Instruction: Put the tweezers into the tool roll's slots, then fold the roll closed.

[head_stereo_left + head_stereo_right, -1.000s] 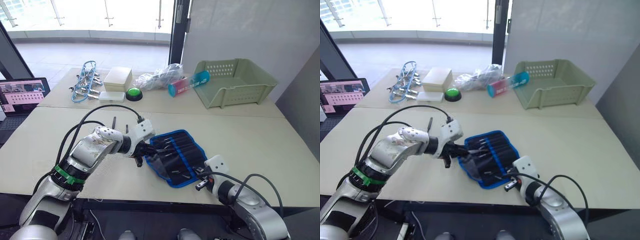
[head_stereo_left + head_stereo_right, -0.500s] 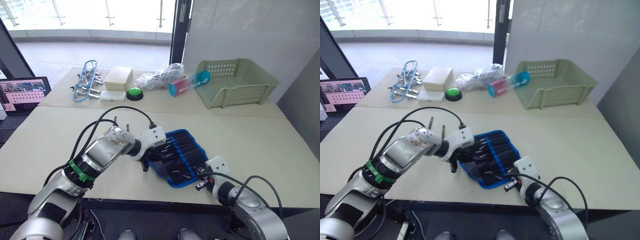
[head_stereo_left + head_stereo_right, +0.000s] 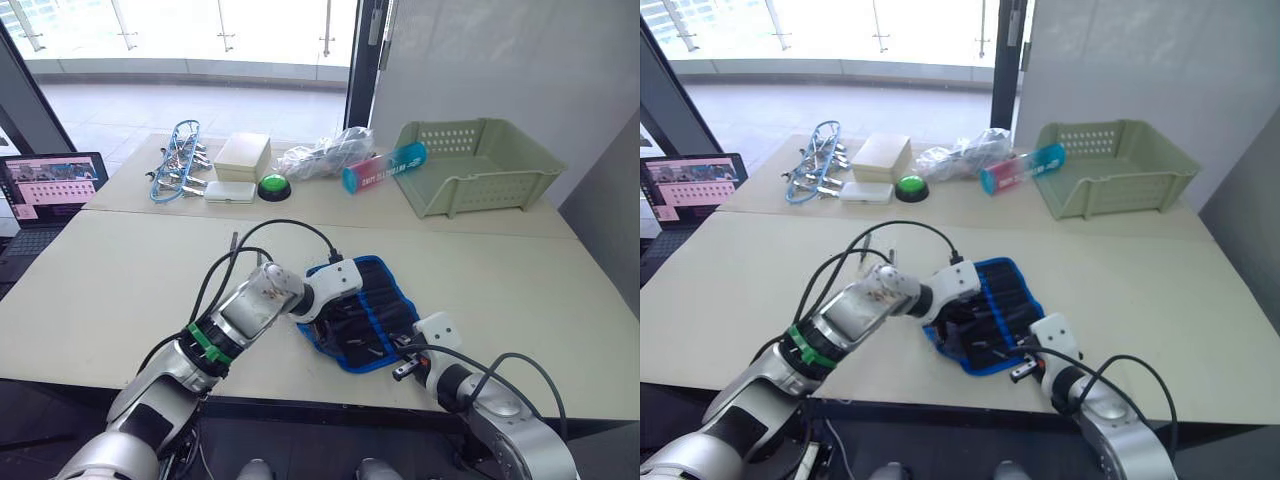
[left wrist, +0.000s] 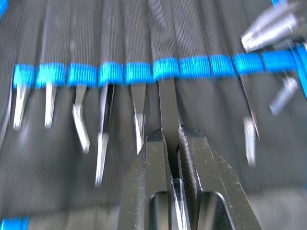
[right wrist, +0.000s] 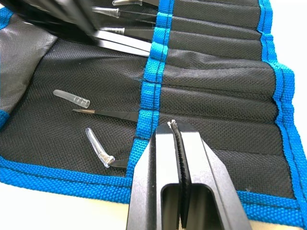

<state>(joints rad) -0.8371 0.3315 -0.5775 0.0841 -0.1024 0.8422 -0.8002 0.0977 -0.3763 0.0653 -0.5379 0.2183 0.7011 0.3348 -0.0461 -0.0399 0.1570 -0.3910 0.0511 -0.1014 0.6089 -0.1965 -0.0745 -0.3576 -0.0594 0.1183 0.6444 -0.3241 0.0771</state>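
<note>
The roll point(image 3: 365, 312) lies open on the surface point(image 3: 120, 290). Over it, the left end effector point(image 4: 172, 139) pinches a tweezer point(image 4: 169, 103) at a slot point(image 4: 168, 68); the right end effector point(image 5: 175, 125) is pressed together at the roll's edge.

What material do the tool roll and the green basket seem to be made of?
The tool roll looks like black woven fabric, matte, with a visible ribbed weave and bright blue webbing edging. The green basket looks like moulded plastic, smooth and pale green, with rows of small slots in its walls.
</note>
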